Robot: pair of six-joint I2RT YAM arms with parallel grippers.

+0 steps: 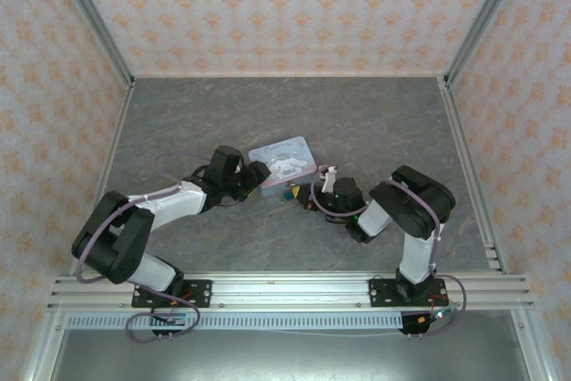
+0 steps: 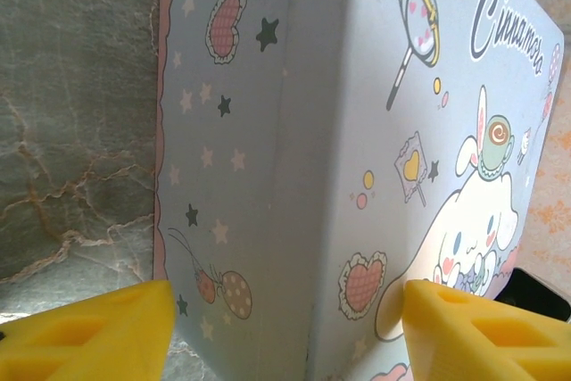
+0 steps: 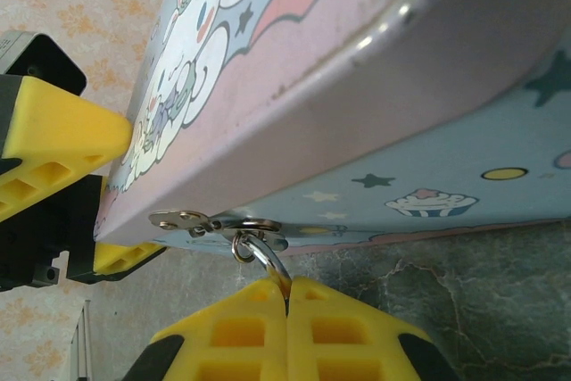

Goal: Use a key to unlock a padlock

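On the grey marbled desk (image 1: 375, 122), my left hand (image 2: 285, 327) straddled the tin (image 1: 284, 160), spread, while my right hand (image 3: 287, 296) pinched the padlock's shackle (image 3: 268, 260) directly ahead.

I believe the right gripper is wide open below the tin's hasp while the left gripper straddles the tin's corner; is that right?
Not quite. The right wrist view shows the right gripper shut, its fingers pressed together on the metal ring hanging from the hasp. The rest holds: the left gripper is open and straddles the tin at its corner.
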